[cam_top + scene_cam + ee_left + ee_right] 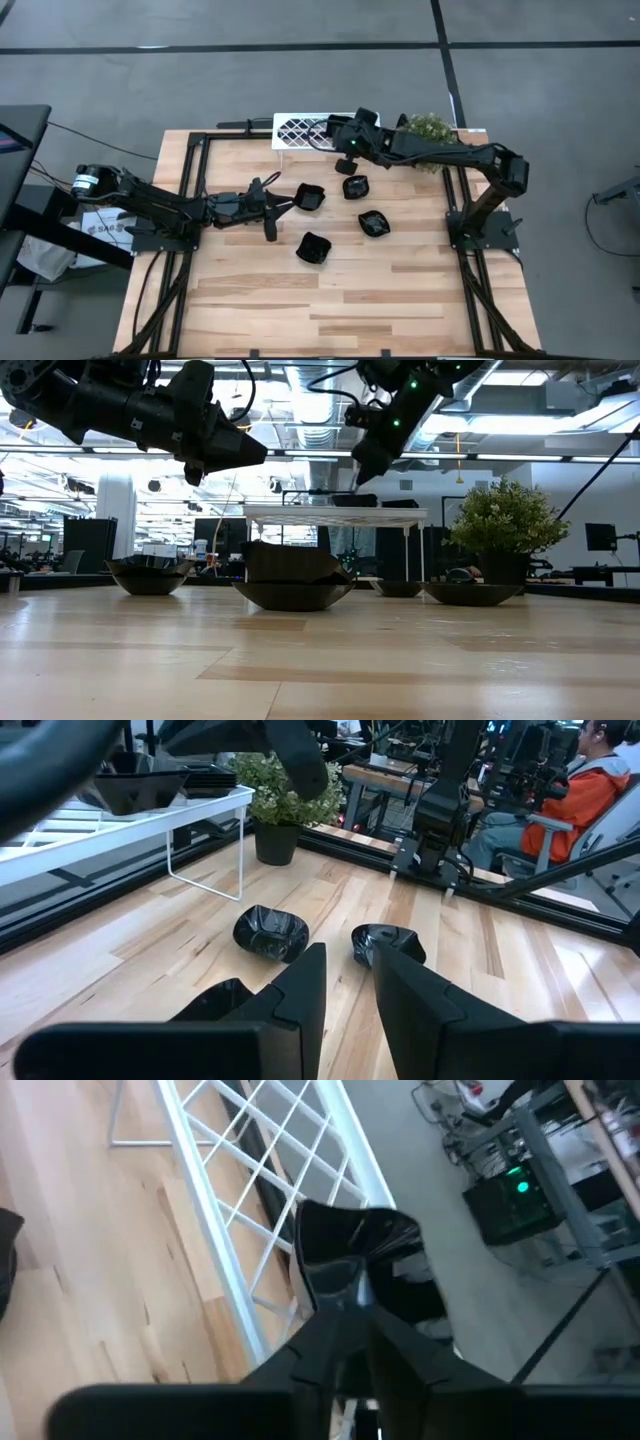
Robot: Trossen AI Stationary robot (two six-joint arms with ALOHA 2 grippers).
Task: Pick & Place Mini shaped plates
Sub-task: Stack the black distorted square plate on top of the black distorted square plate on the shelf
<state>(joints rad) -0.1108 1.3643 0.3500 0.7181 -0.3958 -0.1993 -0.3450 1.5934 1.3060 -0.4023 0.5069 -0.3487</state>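
The right gripper [335, 135] is over the white lattice rack [300, 131] at the table's far edge. In the right wrist view its fingertips [345, 1295] converge on the rim of a black mini plate [355, 1240] that lies on the rack's grid. The fingers are close together at that rim, but whether they clamp it or have let go cannot be told. The low view shows the same arm reaching down to the rack top [335, 514], where a dark dish [355, 500] is seen.

The left gripper [285, 205] hangs above the table left of centre, pointing at the loose plates. Its fingers [300, 990] stand partly apart with nothing between them (the gap shows bare wood).

Four plates are on the wooden table [400, 290]: a squarish one [311, 197] just ahead of the left gripper, a lobed one [356, 187] nearest the rack, a rounded one [374, 224] toward the right arm's base, and one [314, 248] nearest the front edge. They lie apart, none touching.

A potted plant [430, 130] is at the far right corner beside the rack. In the left wrist view a person in an orange jacket [590, 795] sits beyond the table.
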